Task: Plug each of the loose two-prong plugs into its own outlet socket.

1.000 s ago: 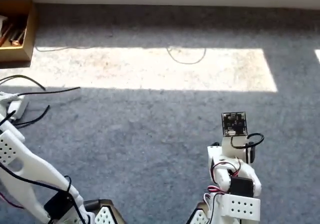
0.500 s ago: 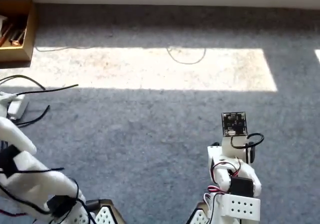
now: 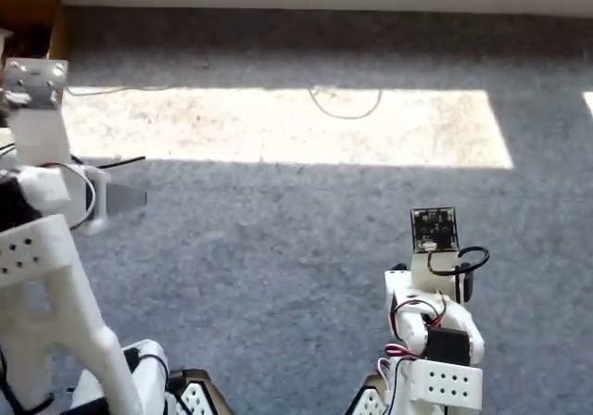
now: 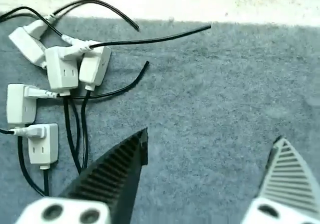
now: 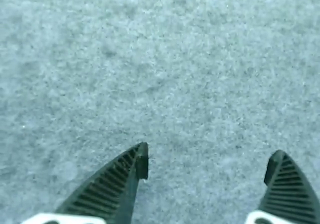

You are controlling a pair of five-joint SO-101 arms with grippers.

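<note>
The white blocks (image 4: 62, 69), 5 plug and socket pieces, lie bunched together on the shaded grey carpet (image 3: 278, 248) just beside the edge of the sunlit patch (image 3: 278, 128). 2 of them show a 2-slot face. Which of the others are plugs and which are sockets cannot be told. Black cords (image 4: 82, 134) run between and around the blocks, some crossing each other, and 1 long black cord (image 4: 150, 39) stretches away from the bunch along the sunlit patch's edge, its free end resting on the carpet. The left gripper (image 4: 210, 139) hangs over the shaded carpet near the bunch, farther from the sunlit patch than the blocks are, its jaws wide apart and holding nothing. In the high view the left arm (image 3: 46, 248) stands tall at the sunlit patch's left end, partly across it. The right gripper (image 5: 210, 154) has its jaws wide apart too, over bare carpet. The right arm (image 3: 435, 332) sits folded, well apart from the sunlit patch on its near side. A thin wire loop (image 3: 345, 107) lies on the sunlit patch near its far edge, and a wooden box (image 3: 37, 21) sits just past its far left corner.
</note>
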